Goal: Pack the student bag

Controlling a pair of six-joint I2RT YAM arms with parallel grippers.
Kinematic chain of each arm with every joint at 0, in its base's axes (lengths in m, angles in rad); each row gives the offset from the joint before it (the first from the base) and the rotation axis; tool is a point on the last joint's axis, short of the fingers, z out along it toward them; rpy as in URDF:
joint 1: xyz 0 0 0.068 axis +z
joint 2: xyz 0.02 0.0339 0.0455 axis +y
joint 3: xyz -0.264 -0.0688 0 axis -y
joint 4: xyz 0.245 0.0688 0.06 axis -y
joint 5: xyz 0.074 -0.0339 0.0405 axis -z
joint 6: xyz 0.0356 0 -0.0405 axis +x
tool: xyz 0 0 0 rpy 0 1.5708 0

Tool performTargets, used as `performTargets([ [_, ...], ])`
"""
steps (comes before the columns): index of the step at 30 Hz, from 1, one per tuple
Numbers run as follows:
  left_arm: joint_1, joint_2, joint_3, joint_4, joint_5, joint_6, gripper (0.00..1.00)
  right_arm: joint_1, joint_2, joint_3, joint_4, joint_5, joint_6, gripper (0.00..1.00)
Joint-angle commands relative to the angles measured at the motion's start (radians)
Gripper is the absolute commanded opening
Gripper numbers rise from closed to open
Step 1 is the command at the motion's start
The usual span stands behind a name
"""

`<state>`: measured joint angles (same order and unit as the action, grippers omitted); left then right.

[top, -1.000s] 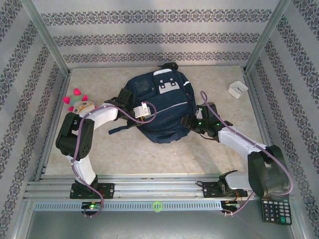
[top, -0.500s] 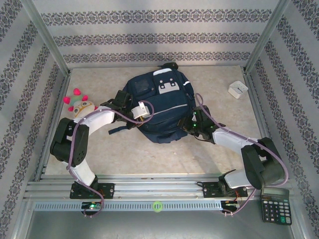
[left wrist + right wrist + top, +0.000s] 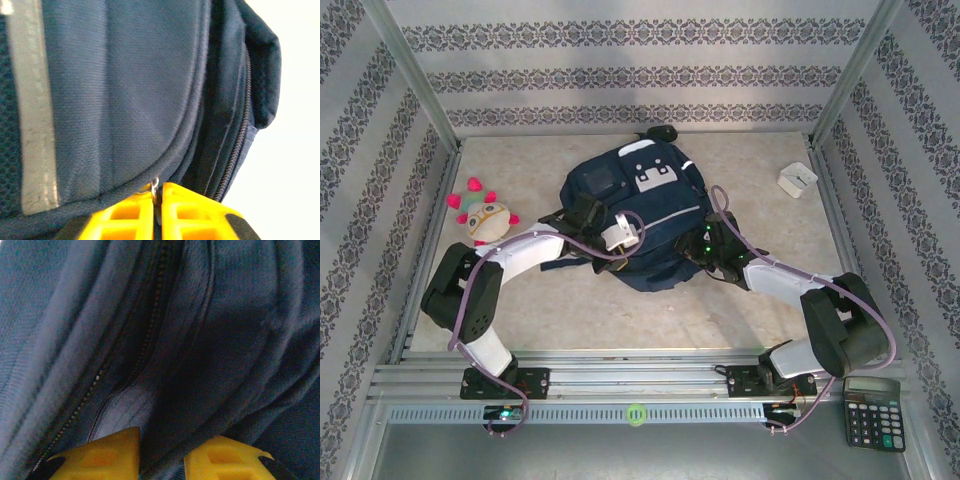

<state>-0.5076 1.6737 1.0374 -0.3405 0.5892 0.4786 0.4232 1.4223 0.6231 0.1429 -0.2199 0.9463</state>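
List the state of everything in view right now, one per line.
student bag: lying front up on the table, gripped from both sides
left gripper: shut on the zipper pull
right gripper: shut on a fold of the student bag
plush toy: lying on the table, unpacked
white box: on the table, unpacked
calculator: face up, outside the bag

My left arm and right arm reach inward, elbows bent outward. My left gripper is pinched nearly closed; my right gripper has its fingers somewhat apart.
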Motion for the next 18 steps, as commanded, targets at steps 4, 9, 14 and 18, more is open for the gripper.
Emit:
performTargets([
  [4, -0.072, -0.074, -0.037, 0.205, 0.115, -0.198, 0.24, 0.009, -0.009, -0.002, 0.079, -0.065, -0.006, 0.32],
  [9, -0.053, -0.193, -0.068, 0.128, 0.014, -0.063, 0.57, -0.065, -0.076, -0.011, -0.011, -0.124, -0.068, 0.44],
  [14, -0.011, -0.260, -0.027, -0.040, -0.081, 0.162, 0.76, -0.110, -0.190, 0.004, -0.161, -0.141, -0.144, 0.51],
  [18, 0.027, -0.260, -0.011, -0.052, -0.150, 0.342, 0.80, -0.087, -0.282, 0.011, -0.269, -0.119, -0.178, 0.52],
])
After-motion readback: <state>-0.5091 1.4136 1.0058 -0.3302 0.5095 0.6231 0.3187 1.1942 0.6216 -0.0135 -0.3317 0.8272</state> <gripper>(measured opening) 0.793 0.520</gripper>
